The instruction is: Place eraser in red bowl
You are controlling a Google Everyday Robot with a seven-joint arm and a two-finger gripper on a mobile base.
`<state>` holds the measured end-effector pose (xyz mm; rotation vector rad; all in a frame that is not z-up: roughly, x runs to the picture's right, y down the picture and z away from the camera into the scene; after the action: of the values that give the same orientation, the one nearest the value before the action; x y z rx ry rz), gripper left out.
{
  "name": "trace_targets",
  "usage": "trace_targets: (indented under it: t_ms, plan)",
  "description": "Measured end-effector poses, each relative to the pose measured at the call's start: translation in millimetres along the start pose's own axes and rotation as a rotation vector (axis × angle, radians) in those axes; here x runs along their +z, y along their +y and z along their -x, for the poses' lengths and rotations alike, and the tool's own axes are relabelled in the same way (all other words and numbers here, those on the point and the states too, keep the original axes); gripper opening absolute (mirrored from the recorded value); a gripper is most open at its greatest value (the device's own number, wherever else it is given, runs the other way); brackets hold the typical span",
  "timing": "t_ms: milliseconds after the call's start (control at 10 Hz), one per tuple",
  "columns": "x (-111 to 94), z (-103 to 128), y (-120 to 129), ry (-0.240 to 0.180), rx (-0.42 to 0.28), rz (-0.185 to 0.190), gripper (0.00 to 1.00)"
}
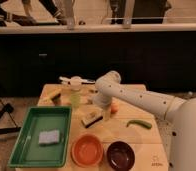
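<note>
Approach step, by my reading: the eraser (91, 119) lies on the counter (146, 140) just behind the red bowl (87, 150), and the claw (102, 106) hangs slightly farther behind it. How open it is, I cannot tell. Next: grip, lift, carry over the bowl.

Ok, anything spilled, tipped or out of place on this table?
Nothing stands out. The eraser lies flat on the table beside the pincer, the red bowl sits upright and empty, and the sponge lies flat in the green tray.
</note>
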<state>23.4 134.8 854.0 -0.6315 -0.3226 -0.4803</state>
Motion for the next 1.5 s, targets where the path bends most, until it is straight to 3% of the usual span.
trace_targets:
  t_ms: [500,1100,1500]
  plan:
    - [27.1,6.7,-4.2,-0.012,0.031,0.044,0.8]
    - [42.9,17.0,-2.3,-0.019,0.021,0.063,0.8]
    - [45.9,16.0,-1.6,-0.009,0.014,0.069,0.72]
